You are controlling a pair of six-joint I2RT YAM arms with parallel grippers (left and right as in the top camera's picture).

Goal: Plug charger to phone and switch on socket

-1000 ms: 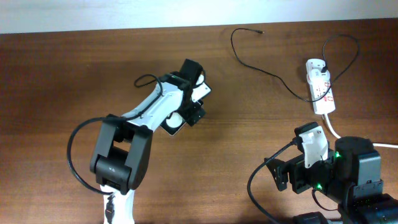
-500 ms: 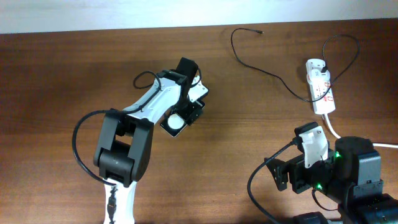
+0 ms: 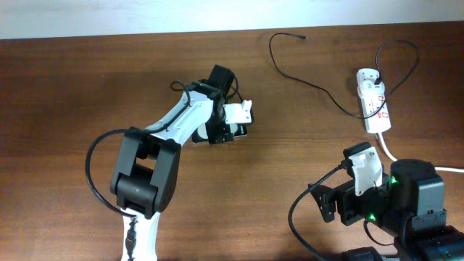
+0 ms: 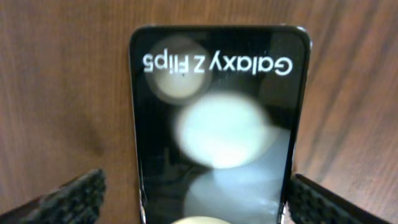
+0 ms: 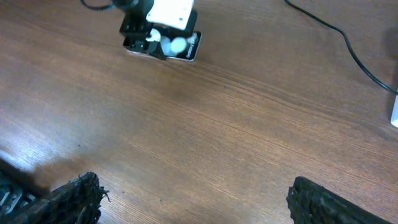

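At the left of the brown table point(image 3: 72, 87), the left arm reaches from its base at the near edge up toward the table centre. The left gripper point(image 3: 230, 125) points down over the phone point(image 4: 214, 124), which lies flat on the wood near the middle of the table.

In the left wrist view, the 2 fingers point(image 4: 74, 196) stand one on each side of the phone's near end. The jaws are spread wider than the phone. A strip of bare wood shows between one finger and the phone edge, while the other finger sits just beside the opposite edge. The phone face is glossy black with pale round glare spots. The text "Galaxy Z Flip5" reads upside-down at the end farthest from the gripper.

Right of centre, the charger point(image 3: 319, 88) runs as a thin black cable across the far part of the table. Its plug tip point(image 3: 304, 36) lies free near the far edge, well apart from the phone. The cable loops on to the socket point(image 3: 373, 101), a white strip at the far right with red marks and a thick white cord point(image 3: 388, 148).

At the near right, the right gripper point(image 5: 199, 205) hangs above bare wood with its fingers spread wide, holding nothing.
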